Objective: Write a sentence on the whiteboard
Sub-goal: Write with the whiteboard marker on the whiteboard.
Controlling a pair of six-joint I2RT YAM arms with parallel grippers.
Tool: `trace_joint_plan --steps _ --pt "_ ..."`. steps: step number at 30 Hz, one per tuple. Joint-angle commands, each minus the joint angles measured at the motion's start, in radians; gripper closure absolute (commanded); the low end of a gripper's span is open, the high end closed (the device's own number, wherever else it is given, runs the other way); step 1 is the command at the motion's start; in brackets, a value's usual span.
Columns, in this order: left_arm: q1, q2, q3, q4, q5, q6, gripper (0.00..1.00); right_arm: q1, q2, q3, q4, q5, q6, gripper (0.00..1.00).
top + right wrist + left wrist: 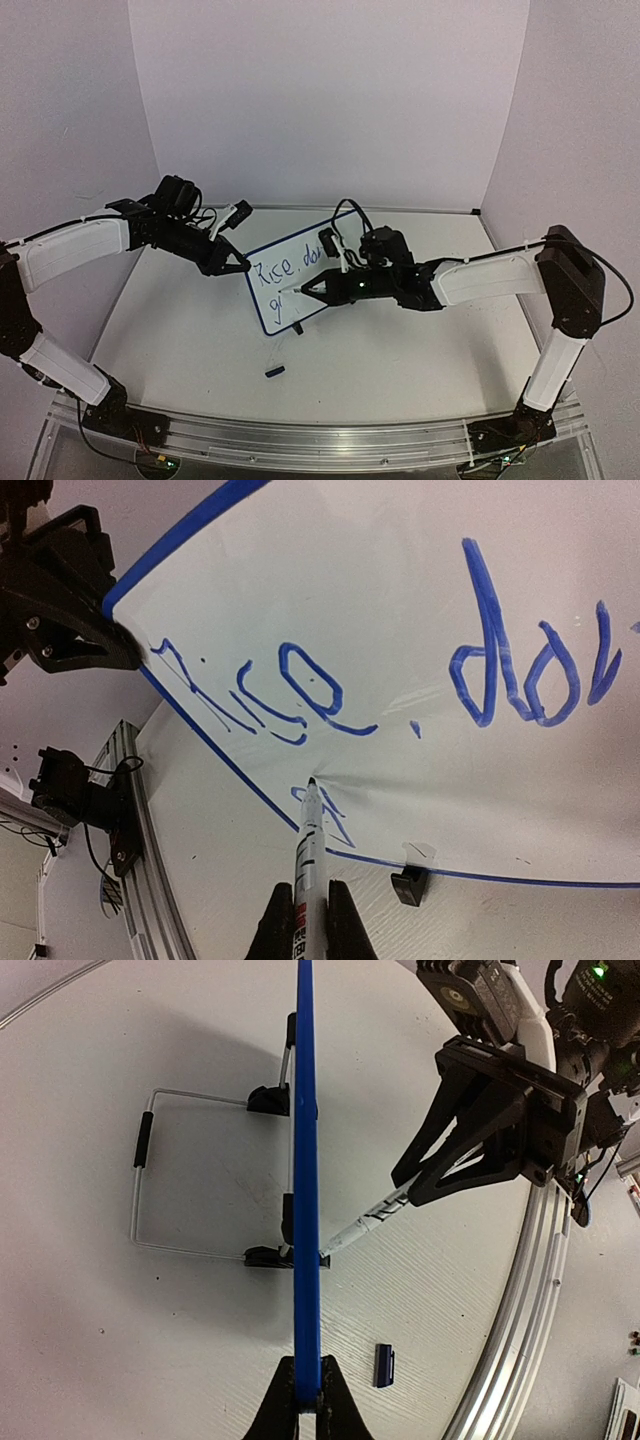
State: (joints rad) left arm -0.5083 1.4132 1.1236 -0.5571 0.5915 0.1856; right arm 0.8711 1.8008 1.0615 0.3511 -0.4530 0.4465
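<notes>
Between the closed fingers of the left pincer (307, 1395) the whiteboard (305, 1160) is standing upright on the table (120, 1340). Those fingers are clamping its blue frame at the near end only. To the left of that pincer's line of sight, a wire stand (140, 1200) is propping the back of the board.

The right pincer (305, 900) is gripping a marker (308, 840), its fingers closed on the barrel. Straight ahead of it, the tip is touching the writing face. The sentence (320, 690) is sitting ahead of and above this pincer. One line is reading roughly "Rice, don", and a second line is only beginning at the tip.

Risks, as judged from this position:

1. The board is being held at one end. As the writing is moving away from the left pincer, marker pressure is likely gaining leverage. The board could then swing back or slip in the clamp, leaving faint or broken strokes.
2. The marker is projecting well ahead of the right pincer. A hard push could slide the barrel back through the fingers or tilt it.
3. A black clip foot (410, 883) is sitting just right of the right pincer, low on the frame. A low pass along the second line could knock it.
4. A loose cap (384, 1364) is lying on the table just right of the left pincer. A dropped wrist could sweep it away.
</notes>
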Motion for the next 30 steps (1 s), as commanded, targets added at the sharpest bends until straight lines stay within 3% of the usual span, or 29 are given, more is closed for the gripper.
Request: trace_joint_plan --steps 1,20,30 --pt "-0.016 0.022 0.019 -0.030 -0.001 0.002 1.00 -0.001 0.024 0.042 0.031 0.021 -0.002 1.00" --pt "-0.016 0.020 0.018 -0.030 0.002 0.002 1.00 -0.001 -0.080 -0.049 0.046 0.010 -0.015 1.00" --pt "-0.016 0.024 0.018 -0.031 0.003 0.002 1.00 -0.001 -0.038 -0.020 0.040 0.036 -0.017 1.00"
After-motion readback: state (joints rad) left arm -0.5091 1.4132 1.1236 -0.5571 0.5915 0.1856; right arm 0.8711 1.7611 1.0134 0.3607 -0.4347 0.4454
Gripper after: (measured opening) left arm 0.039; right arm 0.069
